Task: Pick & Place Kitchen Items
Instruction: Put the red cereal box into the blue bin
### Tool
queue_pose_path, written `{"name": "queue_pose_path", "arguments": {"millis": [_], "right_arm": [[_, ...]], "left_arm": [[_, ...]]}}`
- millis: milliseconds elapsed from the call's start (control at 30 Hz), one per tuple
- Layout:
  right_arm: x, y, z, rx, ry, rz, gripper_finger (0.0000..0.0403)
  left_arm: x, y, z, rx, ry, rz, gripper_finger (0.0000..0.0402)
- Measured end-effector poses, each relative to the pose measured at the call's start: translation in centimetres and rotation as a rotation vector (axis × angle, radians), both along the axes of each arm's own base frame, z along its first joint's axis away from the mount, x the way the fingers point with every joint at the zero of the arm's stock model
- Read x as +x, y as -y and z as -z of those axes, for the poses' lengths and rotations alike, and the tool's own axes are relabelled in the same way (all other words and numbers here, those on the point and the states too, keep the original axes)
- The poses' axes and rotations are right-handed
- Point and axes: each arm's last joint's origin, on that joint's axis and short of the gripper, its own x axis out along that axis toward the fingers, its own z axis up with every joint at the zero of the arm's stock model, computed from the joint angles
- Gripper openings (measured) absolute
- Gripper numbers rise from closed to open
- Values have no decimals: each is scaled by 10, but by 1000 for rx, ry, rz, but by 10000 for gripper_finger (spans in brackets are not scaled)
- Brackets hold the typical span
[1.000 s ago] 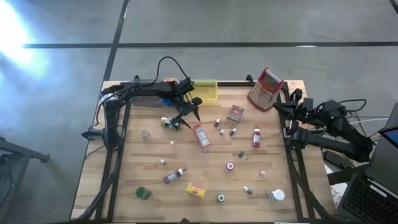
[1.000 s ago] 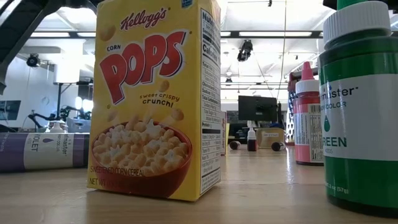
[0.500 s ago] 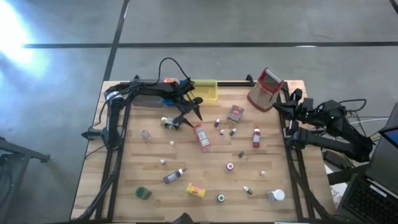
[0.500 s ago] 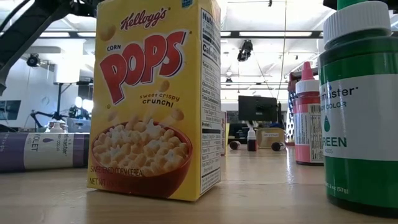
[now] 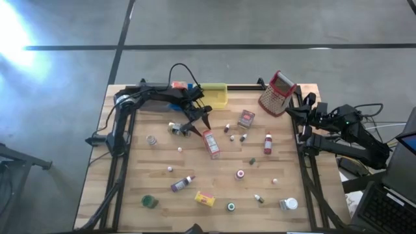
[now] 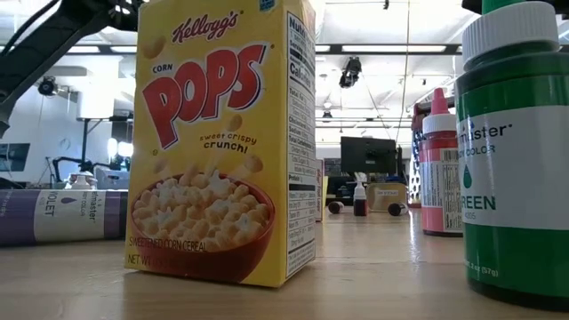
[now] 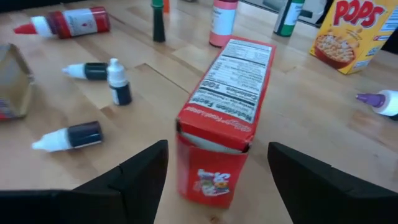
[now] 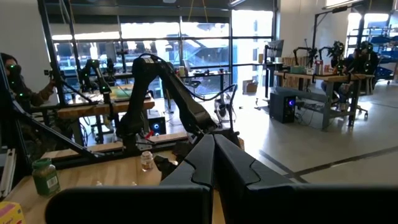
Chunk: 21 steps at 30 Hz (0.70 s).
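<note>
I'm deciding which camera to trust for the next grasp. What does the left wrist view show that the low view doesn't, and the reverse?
Only the left wrist view: the left tool, its fingers open on either side of the near end of the red box lying on the table, with no contact visible, plus small dark dropper bottles beside it.

Only the low view: the green bottle close up, and the room's ceiling lights behind the table.

Both: the yellow Pops box standing upright, and the purple bottle lying on its side.
</note>
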Motion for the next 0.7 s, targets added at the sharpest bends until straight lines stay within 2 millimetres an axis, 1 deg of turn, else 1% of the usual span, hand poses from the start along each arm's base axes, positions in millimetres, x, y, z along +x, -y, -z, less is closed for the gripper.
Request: {"name": "queue_pose_path", "arguments": {"millis": [367,700], "right_arm": [[0,0,0,1,0,0,8],[0,0,0,0,0,0,8]], "left_arm": [[13,11,17,-9,30,49,281],[22,23,17,12,64,89,281]]}}
